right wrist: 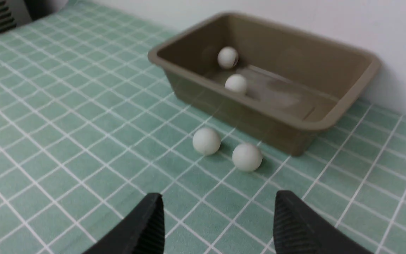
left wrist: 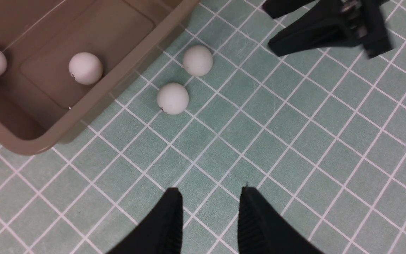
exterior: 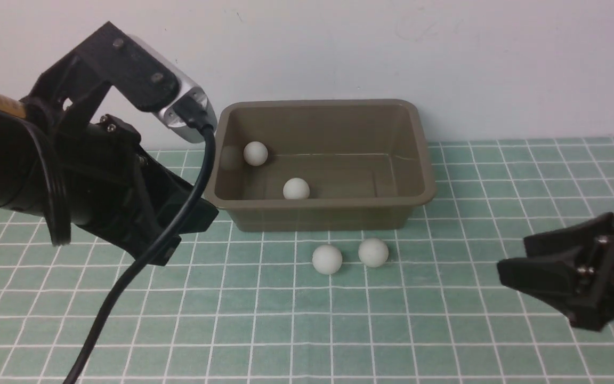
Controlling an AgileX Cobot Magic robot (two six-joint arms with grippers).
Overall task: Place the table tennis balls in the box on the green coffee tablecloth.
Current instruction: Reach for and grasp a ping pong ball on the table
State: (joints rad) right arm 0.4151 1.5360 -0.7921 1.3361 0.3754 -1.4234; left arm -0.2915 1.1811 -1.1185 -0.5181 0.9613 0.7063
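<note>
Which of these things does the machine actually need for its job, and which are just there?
Needed: loose balls; boxed balls; box; green cloth.
Just there: black cable; white wall.

The green coffee tablecloth [exterior: 445, 320] is showing a soft mint green, with thin white lines crossing it in a grid of small squares. The box [exterior: 317, 216] is showing a flat olive-brown all over (its inner walls are reading slightly darker in shadow). The table tennis balls [exterior: 327, 259] are all looking matte white, and the marked ball [left wrist: 85, 68] is carrying a tiny dark speck. The left gripper [left wrist: 210, 192] and the right gripper [right wrist: 217, 203] are both showing plain black. The wall [exterior: 445, 53] is looking pale off-white. The camera housing [exterior: 179, 101] is gleaming silver, its cable [exterior: 126, 277] is showing black, and a small label [exterior: 6, 104] is showing yellow.
</note>
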